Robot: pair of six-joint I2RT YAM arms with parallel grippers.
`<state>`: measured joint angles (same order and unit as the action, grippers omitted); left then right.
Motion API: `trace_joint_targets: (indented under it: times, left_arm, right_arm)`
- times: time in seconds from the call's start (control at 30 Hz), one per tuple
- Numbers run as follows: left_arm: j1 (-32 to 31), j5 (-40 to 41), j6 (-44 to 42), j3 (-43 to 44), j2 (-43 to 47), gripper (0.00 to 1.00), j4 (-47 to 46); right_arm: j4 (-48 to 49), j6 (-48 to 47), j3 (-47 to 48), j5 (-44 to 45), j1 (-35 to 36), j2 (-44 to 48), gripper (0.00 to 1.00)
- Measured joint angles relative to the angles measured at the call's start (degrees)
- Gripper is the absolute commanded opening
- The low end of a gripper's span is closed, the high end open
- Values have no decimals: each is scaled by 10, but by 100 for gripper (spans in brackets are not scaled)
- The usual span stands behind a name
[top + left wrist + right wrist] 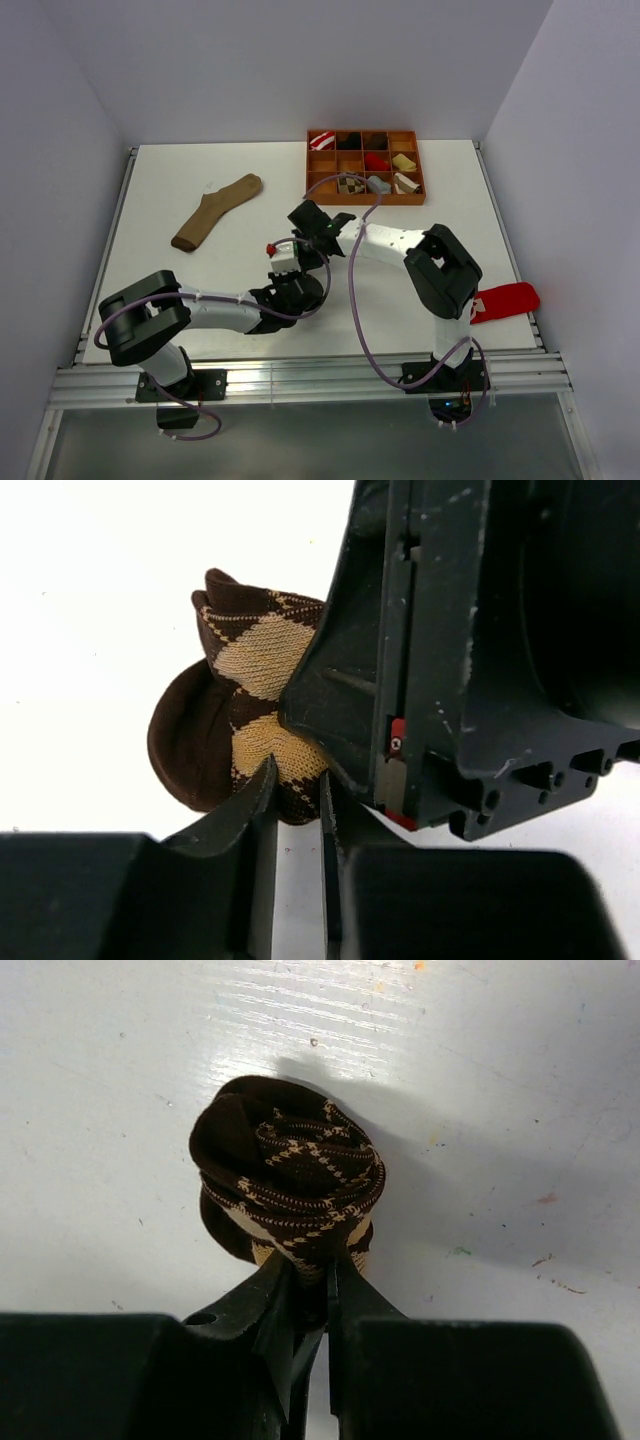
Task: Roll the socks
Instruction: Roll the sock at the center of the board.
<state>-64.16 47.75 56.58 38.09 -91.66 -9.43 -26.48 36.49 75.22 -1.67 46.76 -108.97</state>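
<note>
A dark brown argyle sock (243, 715) is wound into a tight ball on the white table. In the left wrist view my left gripper (297, 780) has its jaws drawn narrow, and the ball's lower edge sits between its fingertips. In the right wrist view my right gripper (310, 1265) is shut on the near side of the same ball (290, 1175). In the top view both grippers meet at mid-table, the left (306, 254) and the right (318, 230), and they hide the sock. A checkered roll (350, 185) and a grey roll (378, 184) lie in the tray.
An orange compartment tray (365, 201) with several rolled socks stands at the back centre-right. A long plain tan sock (215, 212) lies flat at the back left. A red sock (505, 300) lies at the right edge beside the right arm.
</note>
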Motion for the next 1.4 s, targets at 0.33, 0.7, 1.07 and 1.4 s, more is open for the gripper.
trace_joint_targets:
  times: [0.33,0.7,1.07,1.4]
  left_arm:
    - [33,-78,61,-91,70,0,-78]
    - [115,-227,118,-193,147,1,-159]
    - [173,-312,136,-224,166,0,-185]
    - [198,-348,136,-235,173,0,-191]
  right_arm:
    - [135,28,-111,-81,-22,54,48]
    - [357,90,-287,-187,-58,132,58]
    - [530,130,-349,-250,-83,110,61]
    - [606,147,-349,-266,-97,51,68]
